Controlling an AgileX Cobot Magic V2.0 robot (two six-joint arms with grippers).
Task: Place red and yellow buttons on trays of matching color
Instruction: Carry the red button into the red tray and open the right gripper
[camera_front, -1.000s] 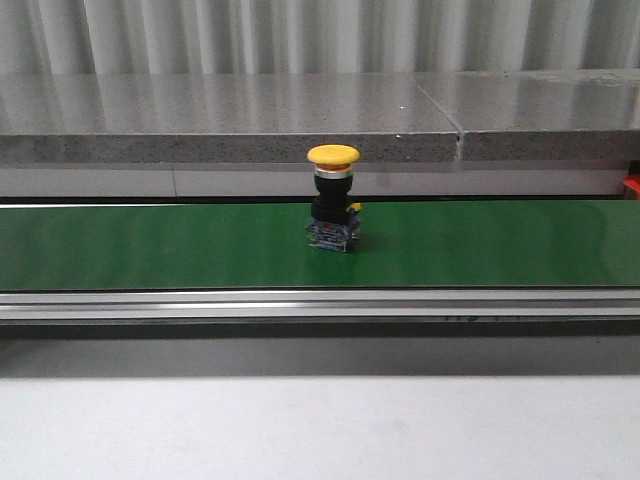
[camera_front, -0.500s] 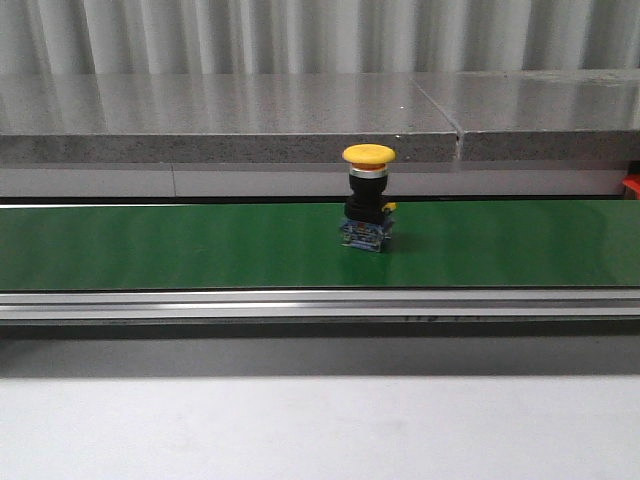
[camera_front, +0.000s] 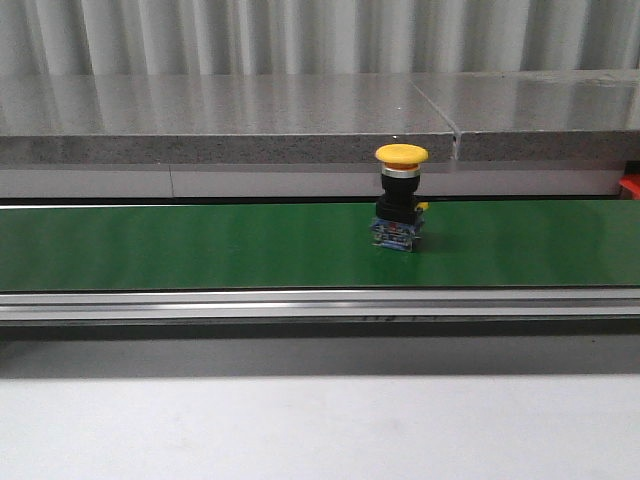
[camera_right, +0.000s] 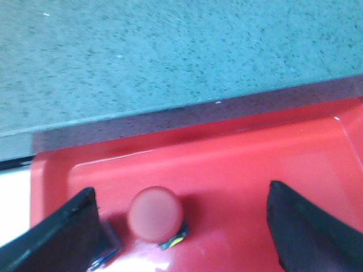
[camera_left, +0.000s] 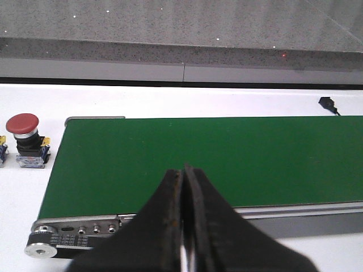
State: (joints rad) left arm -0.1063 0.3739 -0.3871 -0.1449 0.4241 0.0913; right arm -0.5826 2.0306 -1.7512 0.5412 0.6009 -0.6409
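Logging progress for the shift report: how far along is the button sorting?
Done: one red button sits in the red tray, between the open right tool. In hand: nothing; the left tool is shut and empty. Left: the yellow button on the green belt, and another red button beside the belt's end.

On my front feed the yellow button (camera_front: 401,196) has ridden further right along the green belt (camera_front: 200,245), upright throughout.

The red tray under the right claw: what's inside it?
One red button stands on the red tray, between the open right claw fingers. Its base is mostly hidden under its cap, and the tray runs out of view.
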